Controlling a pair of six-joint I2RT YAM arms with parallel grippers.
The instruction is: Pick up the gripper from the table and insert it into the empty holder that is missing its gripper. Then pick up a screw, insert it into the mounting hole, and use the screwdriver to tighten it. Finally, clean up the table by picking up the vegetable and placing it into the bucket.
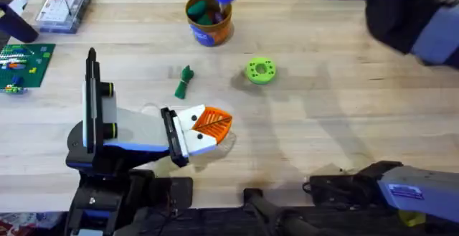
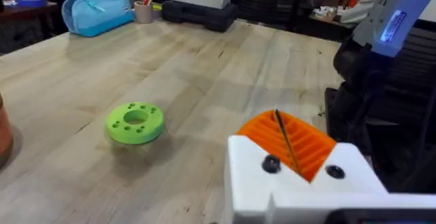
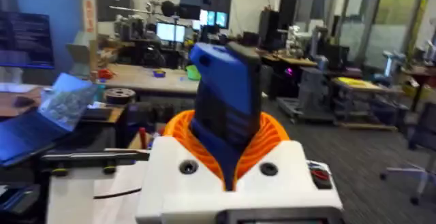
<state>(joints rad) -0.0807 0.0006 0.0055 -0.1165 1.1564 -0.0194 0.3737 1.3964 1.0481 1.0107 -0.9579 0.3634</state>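
Orange-padded, the left pincer (image 1: 215,123) is seen closed and empty low over the tabletop (image 1: 344,107). Beyond it the vegetable (image 1: 185,82) is laid flat. Farther off, the screwdriver (image 3: 225,108) is clamped by the right pincer (image 3: 228,157), above the bucket (image 1: 209,19).

The left gripper (image 1: 219,123) has white finger bodies with orange ribbed pads (image 2: 300,141) and 2 dark round screws in the white housing. Behind it, the left arm (image 1: 133,128) runs white with black joints, green rings and a blue edge
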